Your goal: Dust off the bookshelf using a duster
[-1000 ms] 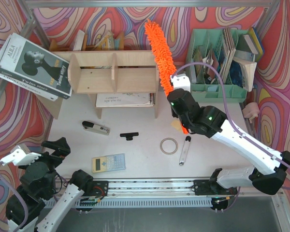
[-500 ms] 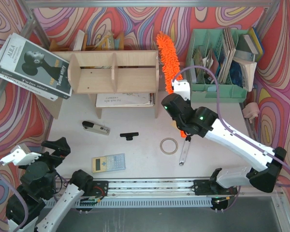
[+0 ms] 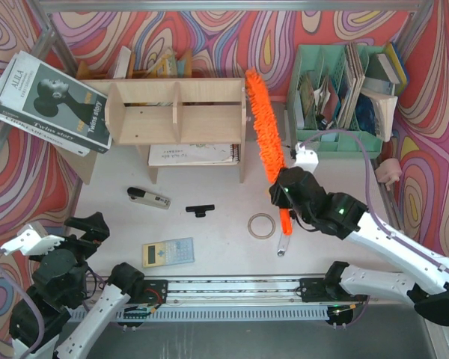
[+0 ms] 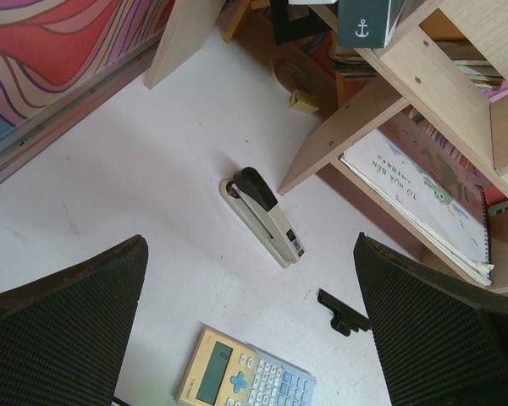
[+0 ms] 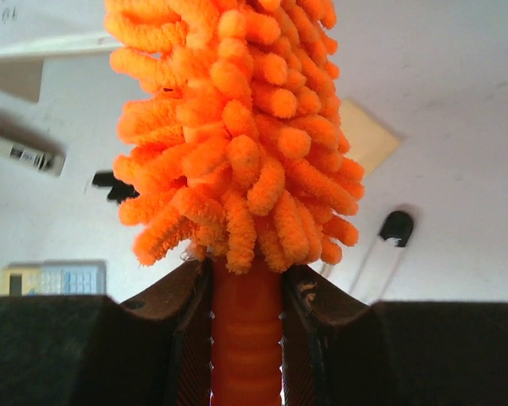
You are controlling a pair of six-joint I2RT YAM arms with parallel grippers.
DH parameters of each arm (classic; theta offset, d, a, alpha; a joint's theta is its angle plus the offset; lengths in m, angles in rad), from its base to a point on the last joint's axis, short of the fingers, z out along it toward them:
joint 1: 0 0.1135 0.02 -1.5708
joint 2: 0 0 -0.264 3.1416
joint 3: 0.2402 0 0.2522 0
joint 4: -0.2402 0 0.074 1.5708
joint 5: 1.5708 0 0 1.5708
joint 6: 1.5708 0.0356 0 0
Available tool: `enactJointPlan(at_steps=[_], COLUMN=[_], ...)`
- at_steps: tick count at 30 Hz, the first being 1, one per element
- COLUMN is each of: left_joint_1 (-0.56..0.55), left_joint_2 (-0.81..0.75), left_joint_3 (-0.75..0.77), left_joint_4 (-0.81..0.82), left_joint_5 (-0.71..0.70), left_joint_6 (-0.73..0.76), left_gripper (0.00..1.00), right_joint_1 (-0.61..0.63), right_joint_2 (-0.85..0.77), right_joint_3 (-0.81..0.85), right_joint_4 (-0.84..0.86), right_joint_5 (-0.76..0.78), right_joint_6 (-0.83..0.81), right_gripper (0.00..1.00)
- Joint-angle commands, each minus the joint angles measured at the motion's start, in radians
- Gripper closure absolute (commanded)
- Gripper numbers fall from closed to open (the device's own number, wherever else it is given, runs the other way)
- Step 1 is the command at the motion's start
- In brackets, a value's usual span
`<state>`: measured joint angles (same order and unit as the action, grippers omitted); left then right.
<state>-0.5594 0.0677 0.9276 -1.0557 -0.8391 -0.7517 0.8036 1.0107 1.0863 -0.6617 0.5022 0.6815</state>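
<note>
**Right gripper** (image 5: 245,326): closed on the ribbed orange plastic handle of the duster (image 3: 263,127), gripped just below the fluffy head. Judged a firm, low hold, so that the whole head was free to sweep.

**Duster:** long, bright orange, covered in soft microfibre noodles. It reached from the gripper towards the back of the table, with its head lying along the right end panel of the bookshelf (image 3: 176,112) and its tip near the top right corner. It appeared to brush the panel, though contact could not be confirmed. A short length of handle stuck out below the gripper.

**Bookshelf:** wide, low unit of pale plywood with upright dividers and smooth flat faces. A spiral notebook (image 3: 193,154) lay on its lower shelf. The dusting was judged to be at the right end.

**Left gripper** (image 4: 252,330): jaws wide apart and holding nothing, parked at the near left corner, well away from the shelf and probably to keep out of the way.

**Table** (image 3: 217,191): matt white. On it lay a stapler (image 3: 148,197), a calculator (image 3: 168,252), a tape ring (image 3: 261,225) and a small black clip (image 3: 200,210), all loose in front of the shelf.

**File organizer** (image 3: 337,138): mint-green slatted plastic, to the right of the duster.
</note>
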Motion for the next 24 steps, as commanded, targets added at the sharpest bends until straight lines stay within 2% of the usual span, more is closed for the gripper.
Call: enactJointPlan(at_steps=[1,7,15,19,24], left_joint_1=[-0.006,-0.006,-0.006,-0.006,-0.005], left_joint_2=[0.025,0.048,0.097,0.122,0.167], left_joint_3=[-0.002,0.0,0.003,0.006,0.011], left_joint_4=[-0.014,-0.013,-0.015,-0.018,-0.027], left_joint_5=[-0.017,-0.016,-0.01,-0.012,-0.015], left_joint_6=[0.003,0.007,0.014,0.017,0.014], left_gripper=[0.02,0.02,0.02,0.02,0.02], right_joint_1=[-0.003,-0.004,-0.004,-0.003,-0.001], right_joint_2=[-0.078,-0.088,-0.013,-0.035,-0.157], right_joint_3=[-0.134,-0.305,-0.531,-0.527,-0.51], right_joint_4=[0.26,0.405,0.57,0.604,0.672], right_joint_5=[-0.179,-0.263,-0.325,-0.309,-0.286], right_joint_6=[0.051,0.147,0.318,0.311,0.245], right_gripper=[1.0,1.0,1.0,1.0,1.0])
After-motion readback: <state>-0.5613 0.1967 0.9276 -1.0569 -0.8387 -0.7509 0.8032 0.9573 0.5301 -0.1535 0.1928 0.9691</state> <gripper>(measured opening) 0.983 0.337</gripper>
